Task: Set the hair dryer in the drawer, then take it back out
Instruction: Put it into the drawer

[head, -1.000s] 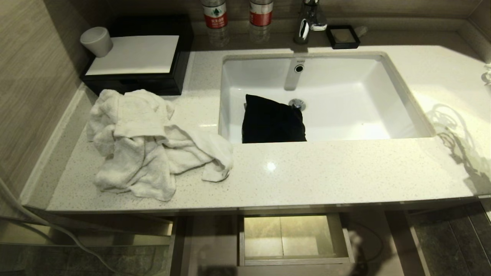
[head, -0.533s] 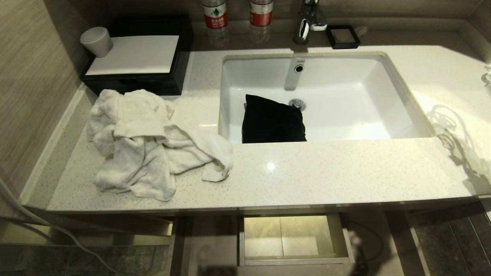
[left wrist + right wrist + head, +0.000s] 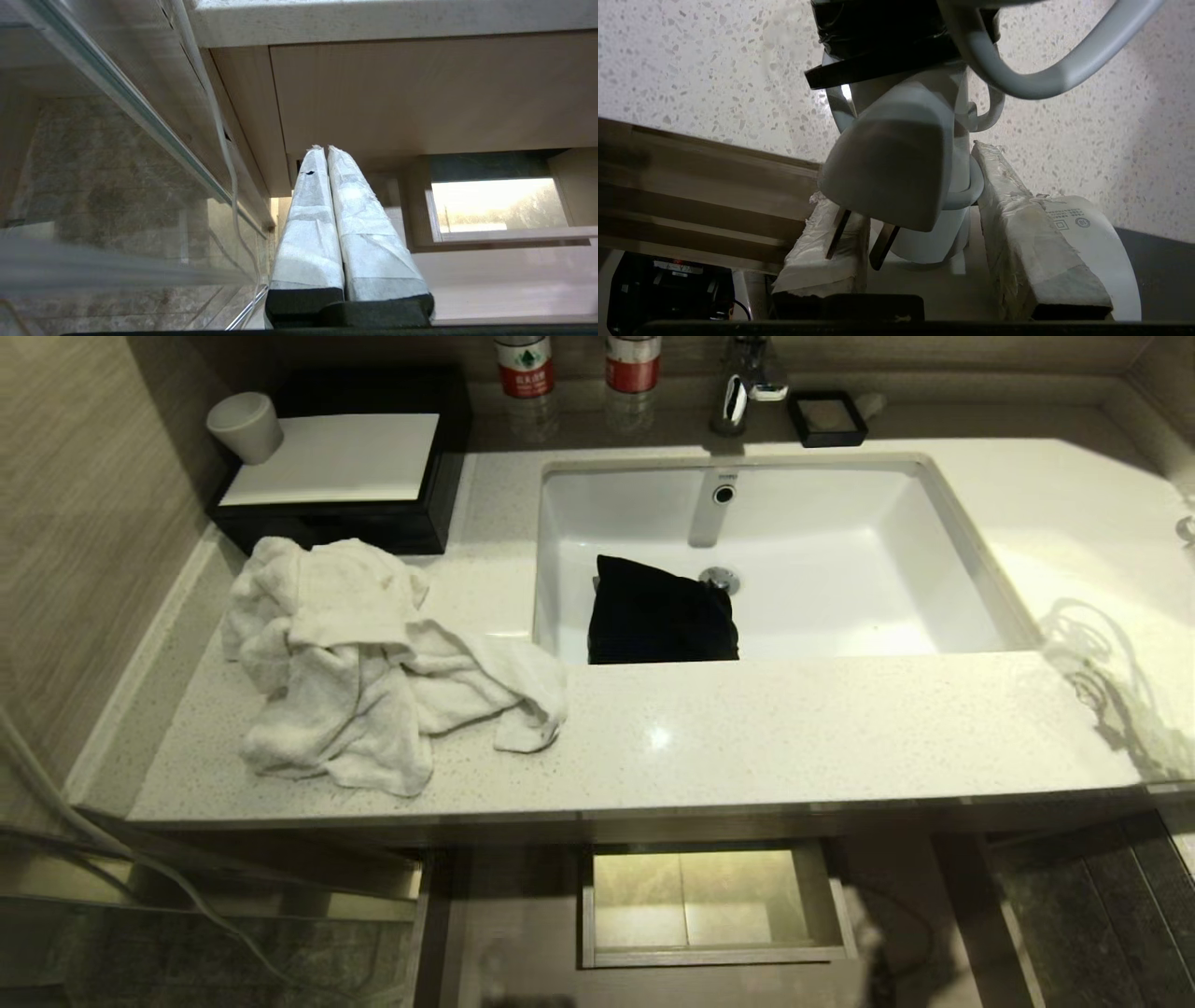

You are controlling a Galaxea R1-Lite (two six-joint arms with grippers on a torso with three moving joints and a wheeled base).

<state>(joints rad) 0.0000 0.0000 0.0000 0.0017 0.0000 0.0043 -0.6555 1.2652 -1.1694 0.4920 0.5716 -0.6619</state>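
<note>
- The speckled stone countertop (image 3: pixel 747 737) stretches wide and glossy across the head view, a hard flat slab.
- Sunk into it, the white rectangular sink (image 3: pixel 934 523), smooth glazed basin, with a black soft pouch (image 3: pixel 658 616) slumped against its near wall beside the drain.
- On the counter's left, a crumpled white towel (image 3: pixel 364 663), nubbly terry cloth heaped in folds.
- Beyond it, a black box (image 3: pixel 373 527) topped by a flat white sheet, a small grey cup (image 3: pixel 245 427) at its far left corner.
- Below the counter's near edge, the drawer (image 3: pixel 714 954) stands pulled out, pale wood grain, a boxed rectangular well in its middle.
- Right gripper (image 3: pixel 920 261), in its wrist view, is clenched on the hair dryer (image 3: pixel 1083 242): tape-wrapped fingers (image 3: pixel 1017 210) flank the smooth white barrel, with the plug and looped cord bunched in front, above the speckled counter.
- Left gripper (image 3: pixel 323 148) hangs low in front of the wood-grain cabinet, padded fingers pressed together, holding nothing.
</note>
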